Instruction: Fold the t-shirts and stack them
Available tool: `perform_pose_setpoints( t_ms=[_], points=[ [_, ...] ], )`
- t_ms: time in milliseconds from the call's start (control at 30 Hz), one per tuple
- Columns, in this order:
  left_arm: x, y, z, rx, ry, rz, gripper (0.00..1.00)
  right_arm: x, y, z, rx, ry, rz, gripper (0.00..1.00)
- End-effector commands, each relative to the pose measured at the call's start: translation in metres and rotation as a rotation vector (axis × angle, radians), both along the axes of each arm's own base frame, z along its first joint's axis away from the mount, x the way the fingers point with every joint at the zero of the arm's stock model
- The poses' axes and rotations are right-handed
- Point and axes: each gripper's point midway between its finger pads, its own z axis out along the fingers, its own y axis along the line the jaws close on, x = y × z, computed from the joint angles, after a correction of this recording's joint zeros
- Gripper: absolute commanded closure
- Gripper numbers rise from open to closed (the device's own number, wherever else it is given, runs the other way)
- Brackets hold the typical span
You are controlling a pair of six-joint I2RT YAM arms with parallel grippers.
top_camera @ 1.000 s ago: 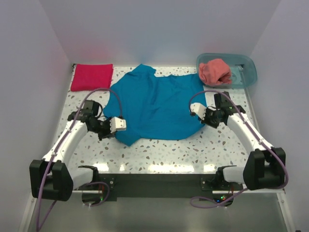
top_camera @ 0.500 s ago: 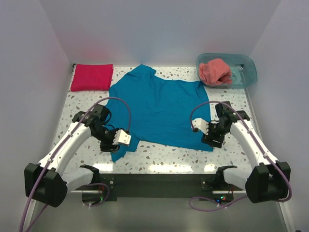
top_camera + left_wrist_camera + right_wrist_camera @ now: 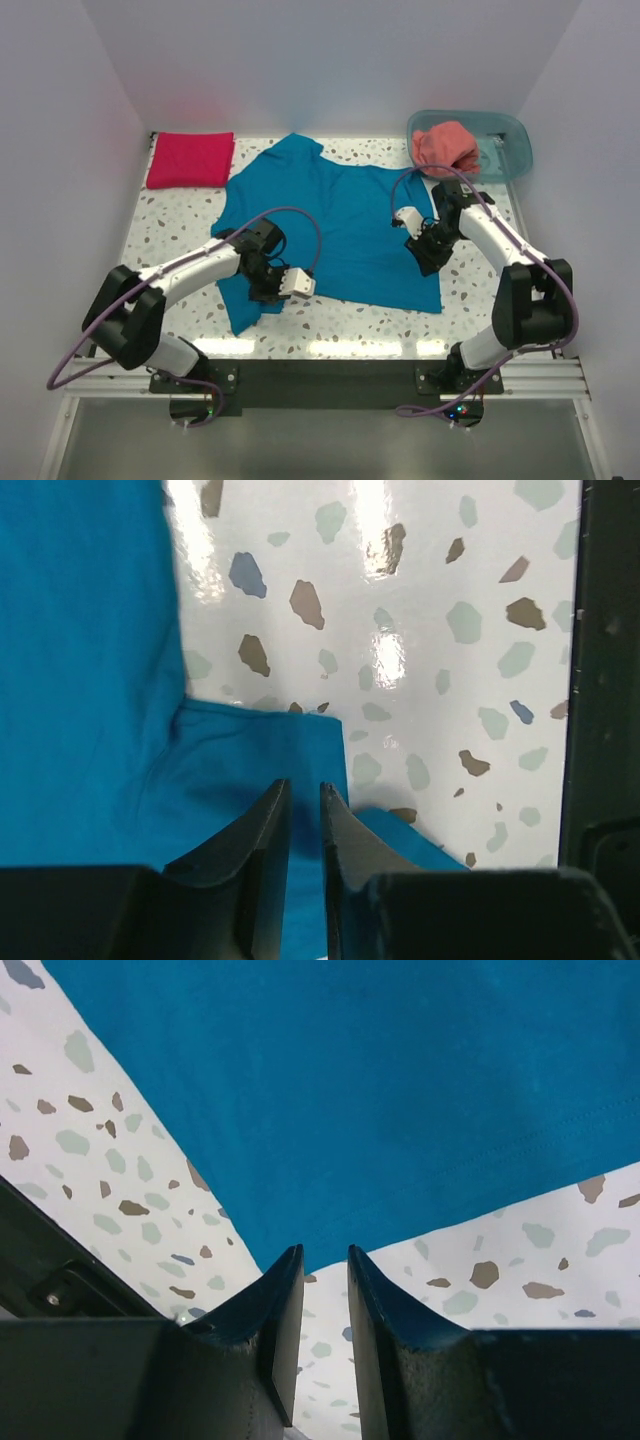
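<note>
The crimson t-shirt (image 3: 190, 159) is folded; the teal t-shirt (image 3: 340, 215) is spread on the bench (image 3: 330, 325), the salmon t-shirt (image 3: 445, 148) left in the tub (image 3: 510, 150). Both pairs of jaws are slightly parted, empty.

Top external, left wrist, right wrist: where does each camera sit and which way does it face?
Top external: above and behind the bases, looking down on the table; left arm and right arm show.
Left wrist: on the left gripper, facing down at the teal-blue t-shirt; its fingers show.
Right wrist: on the right gripper, facing the same shirt's hem; its fingers show.
Shared: all see that shirt and the table.
</note>
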Motion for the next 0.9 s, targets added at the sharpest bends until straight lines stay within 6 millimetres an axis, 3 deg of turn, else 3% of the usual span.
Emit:
perform_pose_setpoints(
  t_ms=[0,133,267,367,400,467,533,600,700,733,867],
  points=[
    [0.017,0.002,-0.027,0.085,-0.068,0.073,0.78,0.017,-0.001,0.010,-0.015,-0.046,-0.096,0.72],
    [0.016,0.000,-0.049,0.151,-0.060,0.056,0.81,0.015,-0.004,0.013,-0.029,-0.055,-0.100,0.72],
    [-0.018,-0.010,-0.066,0.200,0.012,-0.056,0.85,0.016,-0.008,0.016,-0.046,-0.069,-0.100,0.72],
    [-0.052,-0.032,-0.057,0.127,0.106,-0.170,0.86,0.017,-0.010,0.018,-0.057,-0.070,-0.089,0.72],
    [-0.059,-0.047,-0.047,0.060,0.138,-0.199,0.86,0.017,-0.012,0.017,-0.061,-0.068,-0.085,0.72],
    [-0.068,-0.058,-0.029,0.006,0.180,-0.229,0.84,0.019,-0.012,0.017,-0.065,-0.068,-0.081,0.72],
    [-0.057,-0.078,0.003,-0.087,0.171,-0.200,0.79,0.023,-0.010,0.016,-0.062,-0.064,-0.082,0.72],
    [-0.022,-0.088,0.038,-0.186,0.139,-0.097,0.70,0.027,-0.009,0.014,-0.060,-0.060,-0.092,0.72],
    [0.043,-0.068,0.069,-0.241,0.055,0.103,0.67,0.033,-0.009,0.012,-0.062,-0.055,-0.101,0.72],
    [0.066,-0.051,0.068,-0.230,0.036,0.190,0.67,0.037,-0.010,0.012,-0.069,-0.061,-0.104,0.72],
    [0.120,0.003,0.049,-0.141,-0.011,0.400,0.67,0.044,-0.012,0.002,-0.095,-0.042,-0.118,0.73]
  ],
)
